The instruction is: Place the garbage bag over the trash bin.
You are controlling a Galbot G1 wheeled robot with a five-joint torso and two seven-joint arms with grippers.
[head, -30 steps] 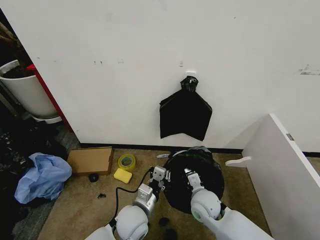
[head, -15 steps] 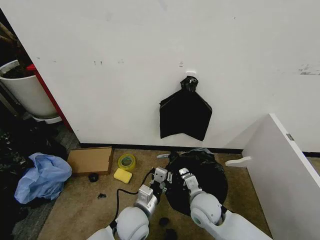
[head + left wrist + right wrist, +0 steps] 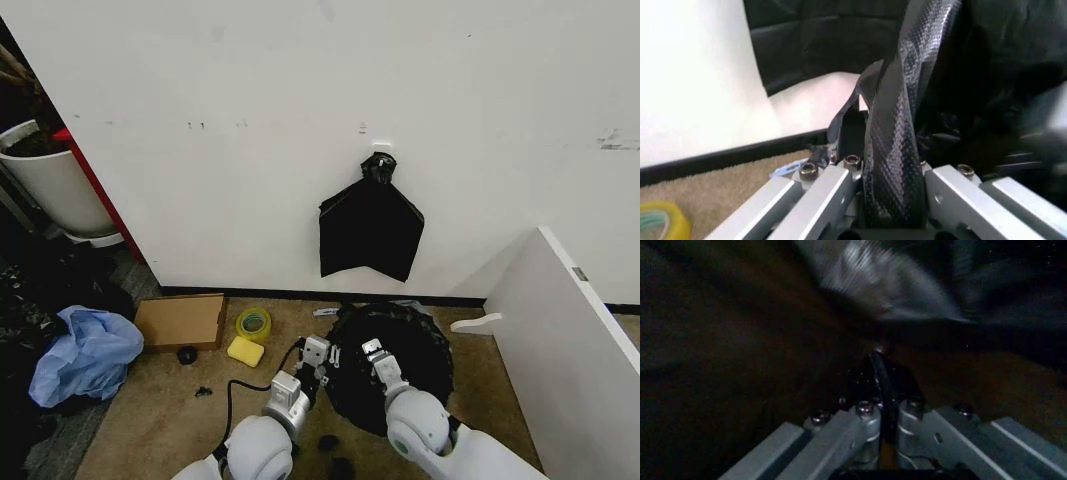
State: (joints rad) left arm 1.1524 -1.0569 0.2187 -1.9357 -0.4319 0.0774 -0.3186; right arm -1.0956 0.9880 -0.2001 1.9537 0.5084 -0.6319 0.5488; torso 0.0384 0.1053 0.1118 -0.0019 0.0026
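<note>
**Both grippers pinch the black bag on the bin by the wall**

The garbage bag (image 3: pixel 395 350) is thin, glossy black film, spread open into a round, dark mouth that hides the trash bin beneath it. It sits on tan carpet (image 3: pixel 160 400) close to the foot of the white wall (image 3: pixel 250 130).

The left gripper (image 3: pixel 325 360) is at the bag's left edge; the left wrist view shows its fingers drawn narrow on a twisted strip of the bag's film (image 3: pixel 890 125). The right gripper (image 3: pixel 372 352) moves inside the bag's open mouth, and its wrist view shows its fingers closed together on a dark fold (image 3: pixel 877 367).

On the wall above hangs a flat black bag bundle (image 3: pixel 370 225) with a knotted top. Left of the bag lie a yellow sponge (image 3: pixel 245 350), a yellow tape roll (image 3: pixel 253 323), a flat cardboard box (image 3: pixel 182 320) and a light blue plastic heap (image 3: pixel 85 355). A white panel (image 3: pixel 570 350) stands near on the right, narrowing the room there; a black cable (image 3: pixel 250 385) trails across the carpet by the left arm.
</note>
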